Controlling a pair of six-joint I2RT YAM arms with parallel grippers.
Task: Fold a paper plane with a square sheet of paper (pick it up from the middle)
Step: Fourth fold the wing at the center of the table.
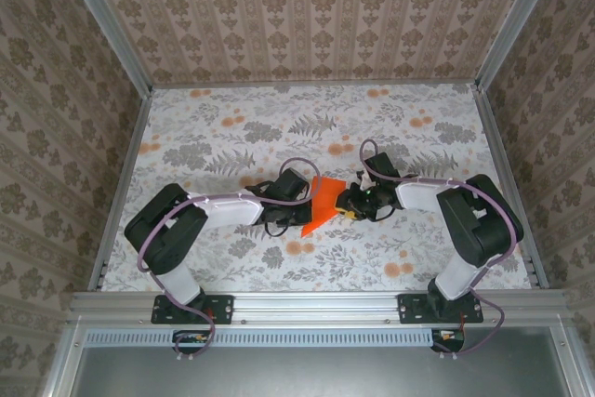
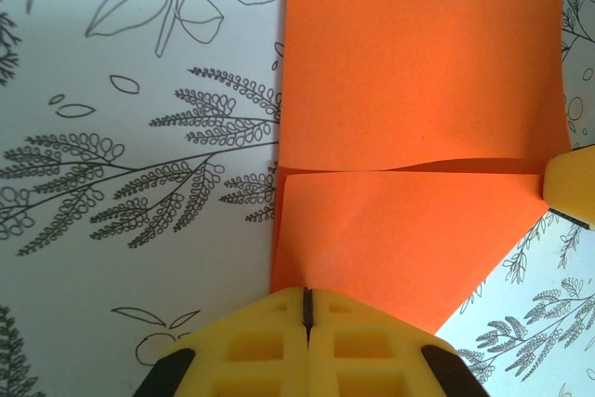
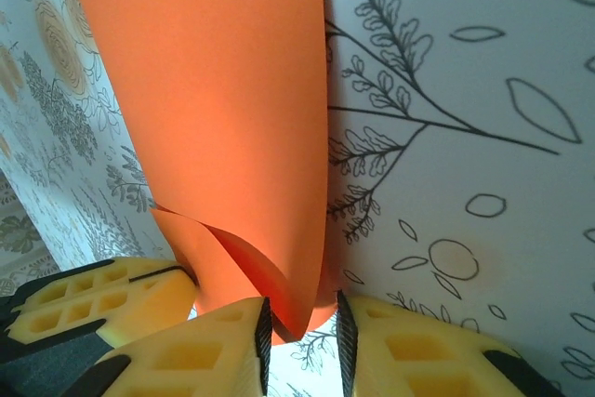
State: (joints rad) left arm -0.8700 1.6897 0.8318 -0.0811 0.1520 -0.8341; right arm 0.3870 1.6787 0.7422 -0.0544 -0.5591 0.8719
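Looking down from overhead, the folded orange paper [image 1: 323, 200] sits mid-table [image 1: 418, 137] between the left gripper [image 1: 296, 197] and right gripper [image 1: 353, 204], its long axis running far to near and its point aimed near-left.

Left wrist view: the left gripper [image 2: 308, 293] is fully closed, its tips at the paper's edge; a pinch cannot be confirmed.

Right wrist view: the right gripper [image 3: 300, 309] is part-open, straddling a curled edge.

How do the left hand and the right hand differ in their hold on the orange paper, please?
The left hand is shut, pinching an edge of the orange paper; the right hand has jaws apart around a curled edge. The left hand meets the paper from the left, the right hand from the right. Both have yellow fingers.
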